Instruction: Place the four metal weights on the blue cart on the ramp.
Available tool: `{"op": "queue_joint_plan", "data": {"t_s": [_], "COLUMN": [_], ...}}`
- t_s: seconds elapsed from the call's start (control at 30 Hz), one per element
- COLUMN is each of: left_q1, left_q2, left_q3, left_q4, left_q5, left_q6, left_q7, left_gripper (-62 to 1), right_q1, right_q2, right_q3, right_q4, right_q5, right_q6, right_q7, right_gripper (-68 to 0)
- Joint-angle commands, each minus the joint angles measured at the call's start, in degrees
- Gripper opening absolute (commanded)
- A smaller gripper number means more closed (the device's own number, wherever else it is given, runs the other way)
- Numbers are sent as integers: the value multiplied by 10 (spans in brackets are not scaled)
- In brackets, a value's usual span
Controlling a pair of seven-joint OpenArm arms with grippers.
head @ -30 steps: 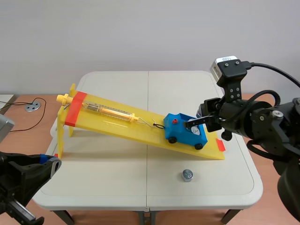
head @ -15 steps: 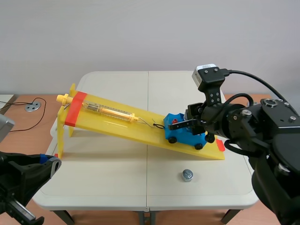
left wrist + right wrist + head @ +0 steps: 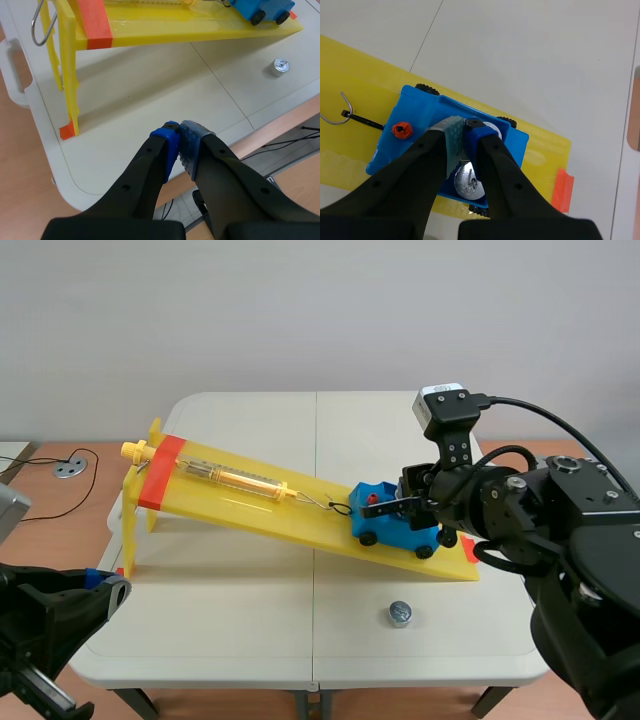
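The blue cart (image 3: 392, 524) sits low on the yellow ramp (image 3: 250, 495), hooked to a spring scale. My right gripper (image 3: 402, 504) is down in the cart's bed. In the right wrist view its pads (image 3: 454, 131) meet over the blue cart (image 3: 417, 137), with nothing visible between them. Two metal weights lie in the bed: one (image 3: 466, 181) under the fingers, another (image 3: 492, 130) just beside the blue pad. A further metal weight (image 3: 400, 614) stands on the table in front of the ramp, also seen as the weight (image 3: 280, 65) far ahead of my left gripper (image 3: 179, 134), which is shut and empty.
The ramp's raised end stands on yellow legs (image 3: 70, 75) with a red band (image 3: 160, 472) at the left. A red knob (image 3: 401, 130) sticks up at the cart's front. My left arm (image 3: 60, 615) rests low near the table's front left corner.
My right gripper has moved left from beside the cart's lower end to over its bed, then held there. The left arm and the weight on the table have not moved.
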Motion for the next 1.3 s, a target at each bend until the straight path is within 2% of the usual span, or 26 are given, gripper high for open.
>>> {"op": "queue_joint_plan", "data": {"t_s": [0.0, 0.13, 0.27, 0.37, 0.5, 0.63, 0.83, 1.07, 1.27], "left_q1": [-11, -11, -11, -11, -11, -11, -11, -11, -11], "left_q2": [-2, -2, -2, -2, -2, -2, -2, -2, -2], "left_q3": [-6, -6, -6, -6, -6, -6, -6, -6, -6], "left_q4": [42, 42, 42, 42, 42, 42, 42, 42, 42], "left_q5": [-29, -29, -29, -29, -29, -29, -29, -29, -29], "left_q6": [-17, -17, -17, -17, -17, -17, -17, -17, -17], "left_q7": [-49, -49, -49, -49, -49, -49, -49, -49, -49], "left_gripper": [-580, -580, -580, -580, -580, -580, -580, -580, -580], "right_q1": [73, 73, 73, 73, 67, 33, -60, -178, -242], "right_q2": [0, 0, 2, 5, 18, 49, 109, 166, 176], "right_q3": [0, 0, 3, 10, 25, 36, 44, 44, 45], "right_q4": [35, 35, 52, 85, 153, 238, 336, 395, 403], "right_q5": [10, 10, 10, 10, 16, 53, 93, 94, 92], "right_q6": [-24, -23, -21, -12, 5, 29, 50, 54, 54], "right_q7": [86, 103, 108, 98, 56, 23, 11, 6, 7], "right_gripper": [-646, -518, -485, -483, -484, -484, -484, -484, -484]}}
